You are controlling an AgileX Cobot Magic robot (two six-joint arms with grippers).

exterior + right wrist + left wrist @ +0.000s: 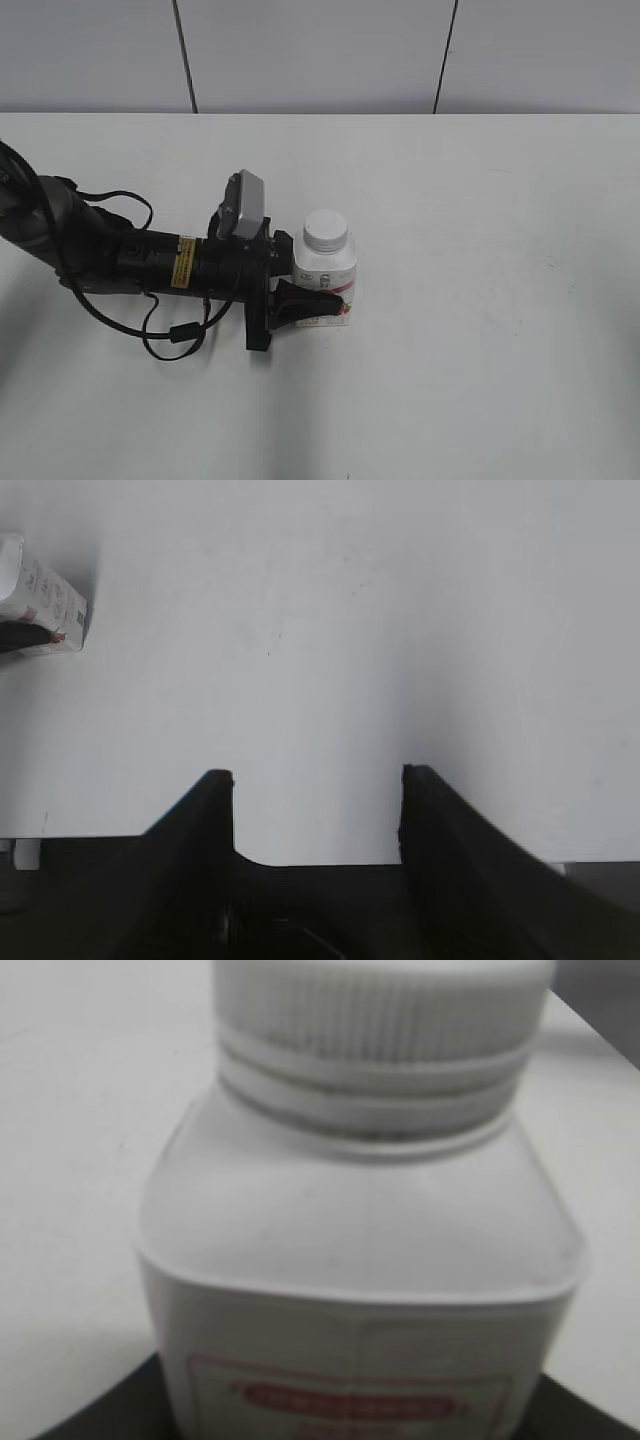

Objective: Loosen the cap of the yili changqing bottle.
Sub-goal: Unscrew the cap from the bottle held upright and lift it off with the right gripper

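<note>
One arm only on the job: left gripper (322, 292) clamps the yili changqing bottle (326, 272) upright mid-table (480, 380), right gripper (316, 780) hangs wide and empty well apart, so torque on the cap (326, 230) could spin the body if the clamp slips.

label (350, 1400) print blurred beyond reading, cap (380, 1010) top cropped by frame, bottle (40, 595) cut at edge
</note>
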